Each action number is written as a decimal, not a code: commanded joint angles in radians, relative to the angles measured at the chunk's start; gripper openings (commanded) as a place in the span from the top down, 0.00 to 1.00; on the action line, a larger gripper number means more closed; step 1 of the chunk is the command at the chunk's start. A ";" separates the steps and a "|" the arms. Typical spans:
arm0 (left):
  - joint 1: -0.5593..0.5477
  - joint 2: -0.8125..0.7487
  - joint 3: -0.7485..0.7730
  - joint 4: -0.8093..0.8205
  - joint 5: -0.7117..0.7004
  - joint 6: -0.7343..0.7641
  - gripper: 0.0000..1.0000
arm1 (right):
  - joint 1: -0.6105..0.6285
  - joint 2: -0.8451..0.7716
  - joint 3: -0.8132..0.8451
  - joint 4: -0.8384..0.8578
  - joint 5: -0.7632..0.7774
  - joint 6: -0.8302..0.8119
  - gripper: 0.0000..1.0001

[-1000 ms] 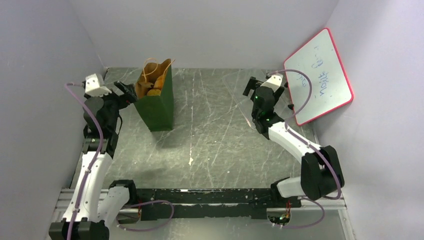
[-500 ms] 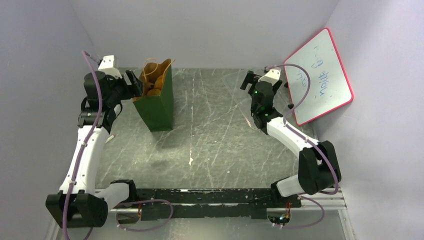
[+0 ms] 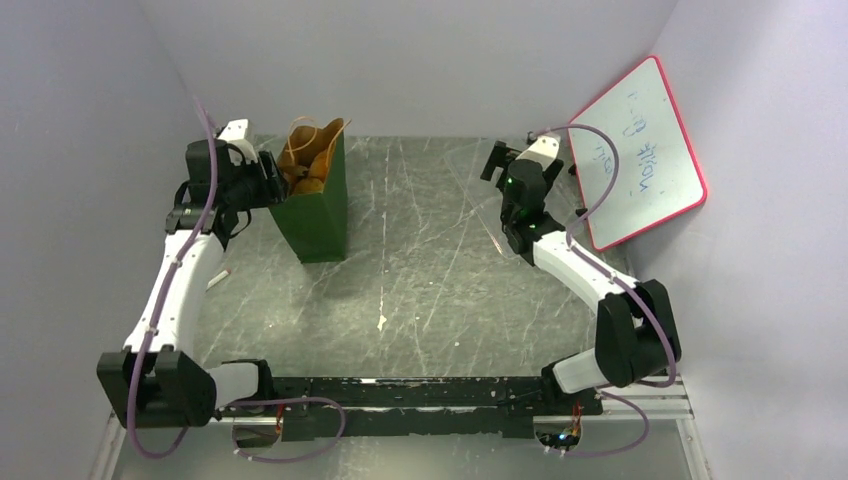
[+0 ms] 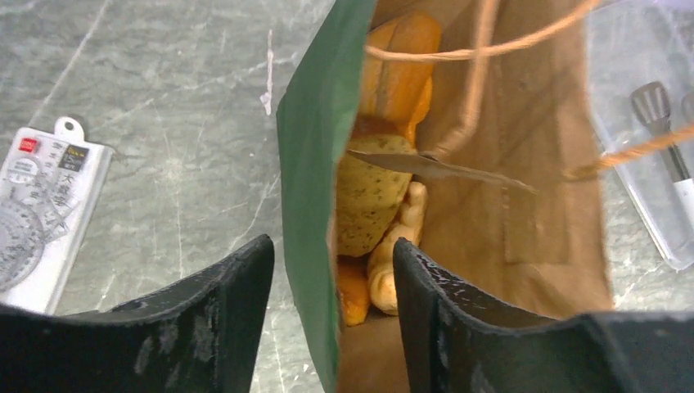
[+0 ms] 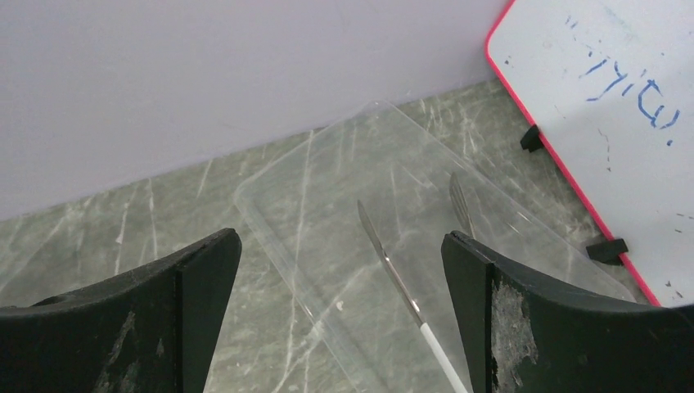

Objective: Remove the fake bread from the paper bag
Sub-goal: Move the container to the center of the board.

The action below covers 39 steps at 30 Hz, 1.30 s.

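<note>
Two white-and-black arms are sitting bolted at the near edge of the scratched grey-green stone-look worktop (image 3: 430, 270), both reaching away toward the far wall. Beside the left arm (image 3: 175, 290), a flat clear plastic packet printed with a protractor scale (image 4: 41, 213) is lying on the worktop, left of the bag.

Farther back, the left hand (image 4: 327, 254) is hovering at the mouth of the small upright paper bag, dark green outside and brown kraft inside (image 3: 318, 205). Its fingers are closing, still a little over half open, and gripping nothing. They are straddling the bag's green side wall, one finger outside it and the other over the brown interior; I cannot tell whether either is touching the paper.

All of the orange-tan toy bread (image 4: 368, 196) is sitting inside the bag: a brown speckled oval slice in the middle, an orange loaf beyond it, and a pale knobbly piece and a small orange piece nearer the hand. The thin tan twisted-cord handles (image 4: 475, 53) are looping across the opening above the bread.

Across the worktop, the right arm (image 3: 580, 275) is holding the right hand (image 5: 337, 246) well apart from the bag, fingers spread wide and empty. It is pointing at a clear flat plastic tray (image 5: 327, 180) with a thin silver metal tool with a white end (image 5: 401, 278) lying in it. Beyond the tray, a red-framed whiteboard with blue writing (image 3: 640, 150) is leaning against the right wall.
</note>
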 commanded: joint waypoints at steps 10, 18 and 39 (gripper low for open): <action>-0.022 0.143 0.016 0.102 -0.001 -0.027 0.93 | -0.004 0.111 0.138 -0.324 0.186 0.012 0.00; -0.178 0.235 0.178 0.093 -0.158 0.063 0.93 | -0.089 0.163 0.142 -0.450 0.114 0.069 0.00; -0.444 0.277 0.141 0.240 -0.753 0.348 0.93 | -0.018 0.467 0.325 -0.482 -0.260 -0.093 0.02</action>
